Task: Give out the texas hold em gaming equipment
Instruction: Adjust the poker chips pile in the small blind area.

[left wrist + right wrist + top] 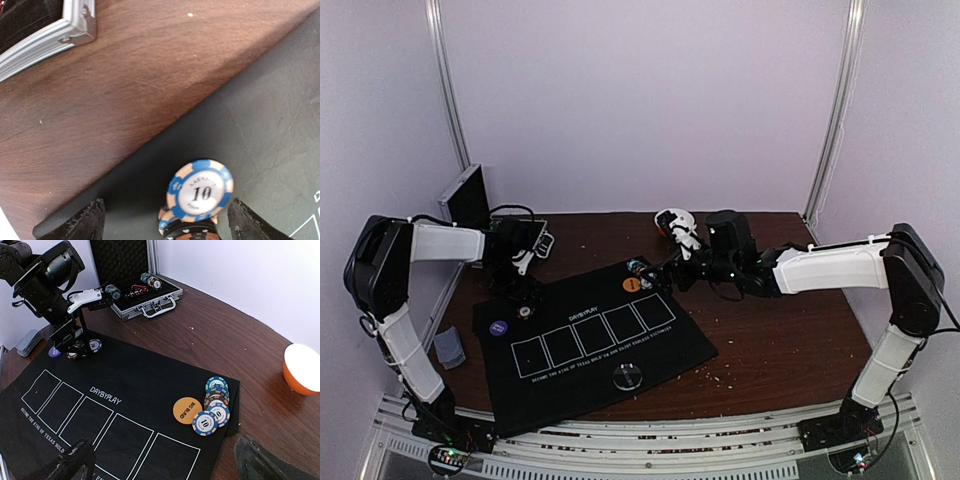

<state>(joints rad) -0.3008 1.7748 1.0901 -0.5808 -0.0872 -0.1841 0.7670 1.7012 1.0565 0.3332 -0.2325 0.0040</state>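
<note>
The black mat [570,390] lies on the brown table [780,330]. It has 5 white boxes in a row.

The left gripper [165,222] is open wide, just over the mat's far left corner. A small chip pile [192,231] sits btwn its two fingers [82,225] & neither finger touches it. A blue chip [200,191] w/ a 10 on it is at the pile. A purple disc [498,327] lies on the mat nr that corner.

The right gripper [167,462] is open wide too & holds nothing. It hangs over the far right part of the mat. An orange disc [187,410] sits at the mat's far right corner, touching a second chip pile [216,402].

A clear disc [627,377] lies nr the mat's near edge. The cards [449,347] sit in a stack on the table, left of the mat & off it.

A silver case [145,297] stands open at the far left, w/ more chips [150,280] inside. A white & orange bowl [302,370] is on the table, past the mat's right side.
</note>
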